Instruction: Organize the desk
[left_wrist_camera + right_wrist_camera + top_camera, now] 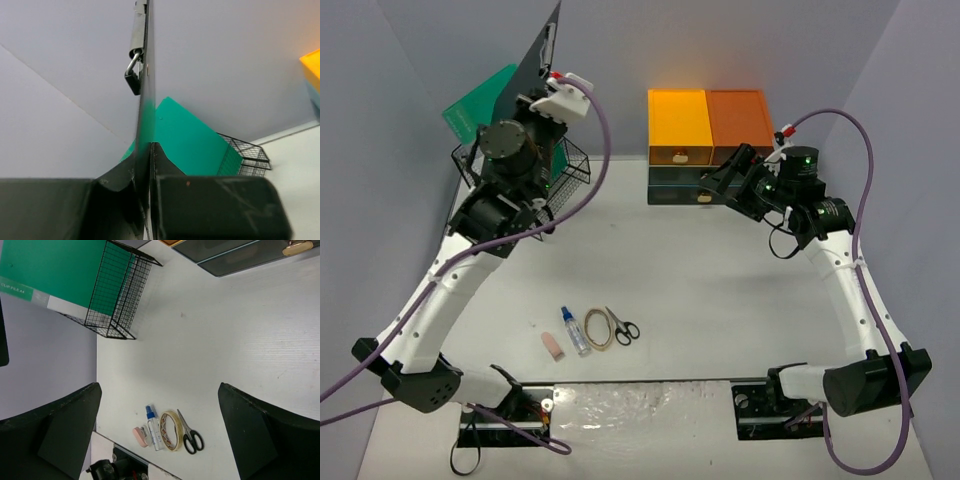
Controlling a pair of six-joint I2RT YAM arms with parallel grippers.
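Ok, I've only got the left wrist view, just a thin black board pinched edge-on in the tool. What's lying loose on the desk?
Observer: Four small things in a row near the front of the desk: a small pink item, a small bottle, a tape roll and scissors.
Operator: Is the right tool carrying anything?
Observer: No, the right tool is open and empty, held above the desk near the drawer unit.
Operator: Where's my board relative to the basket?
Observer: The black board is raised above the wire basket, which has a green file standing in it.
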